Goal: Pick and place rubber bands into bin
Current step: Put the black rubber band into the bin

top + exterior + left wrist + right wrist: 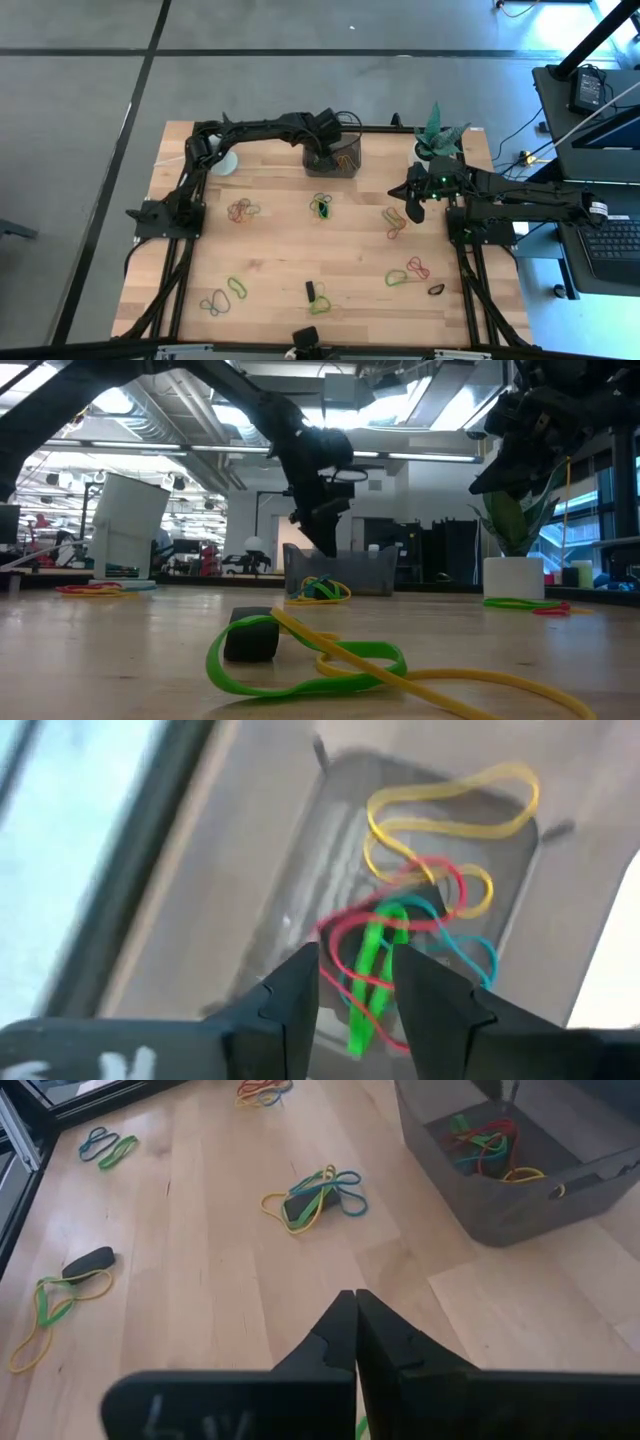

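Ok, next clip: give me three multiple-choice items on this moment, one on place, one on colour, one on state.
1. Where is the left tool?
A. Over the bin
B. Above the plant pot
C. At the table's near edge

2. What colour is the band between the left tool's fingers in its wrist view?
A. Black
B. Green
C. White

3. How is the right tool?
A. Wide open
B. Clamped on the bin wall
C. Shut, holding nothing

Key: 1 A, the high view shows it above the bin; 2 B, a green loop lies there; 3 C, its fingers meet over bare wood.
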